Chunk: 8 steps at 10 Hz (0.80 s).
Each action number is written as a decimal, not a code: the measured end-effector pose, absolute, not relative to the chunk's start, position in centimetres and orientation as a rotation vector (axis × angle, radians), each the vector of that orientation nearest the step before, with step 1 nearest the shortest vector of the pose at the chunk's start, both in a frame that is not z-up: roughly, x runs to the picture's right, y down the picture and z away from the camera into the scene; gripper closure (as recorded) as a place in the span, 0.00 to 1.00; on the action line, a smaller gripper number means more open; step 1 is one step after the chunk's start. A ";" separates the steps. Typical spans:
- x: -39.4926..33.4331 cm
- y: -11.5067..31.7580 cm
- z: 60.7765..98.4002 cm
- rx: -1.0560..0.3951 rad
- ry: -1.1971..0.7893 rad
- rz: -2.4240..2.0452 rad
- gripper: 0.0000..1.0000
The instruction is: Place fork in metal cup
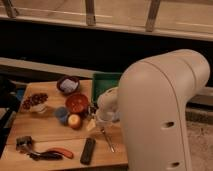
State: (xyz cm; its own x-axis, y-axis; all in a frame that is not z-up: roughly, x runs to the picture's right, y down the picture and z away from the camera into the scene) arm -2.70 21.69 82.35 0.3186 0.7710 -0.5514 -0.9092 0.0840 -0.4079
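A thin silvery fork point(107, 140) lies on the wooden table point(45, 131), near its front right edge. My gripper point(102, 123) hangs off the white wrist just above the fork's far end, pointing down. It is open and nothing shows between its fingers. The small dark silvery metal cup point(23, 143) sits at the front left corner, far from the gripper. My large white arm link point(165, 115) fills the right side and hides what lies behind it.
A red-orange bowl point(77, 103), a small blue cup point(61, 114) and an apple point(74, 121) crowd left of the gripper. A green tray point(107, 82) lies behind it. A black bar point(88, 150) and a red-handled tool point(56, 153) lie at the front.
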 end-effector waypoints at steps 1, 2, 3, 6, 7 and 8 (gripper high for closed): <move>-2.5 21.7 82.7 -0.776 0.223 1.273 0.20; -2.7 21.6 83.0 -0.770 0.233 1.275 0.20; -2.9 21.6 83.4 -0.760 0.253 1.281 0.20; -3.2 21.7 84.1 -0.748 0.277 1.261 0.27; -3.1 21.7 84.0 -0.747 0.278 1.261 0.37; -3.1 21.7 84.0 -0.747 0.278 1.260 0.47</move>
State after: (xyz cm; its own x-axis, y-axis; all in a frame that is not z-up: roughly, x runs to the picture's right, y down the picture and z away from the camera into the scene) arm -3.13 21.67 84.00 0.3109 0.7565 -0.5754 -0.9283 0.1119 -0.3545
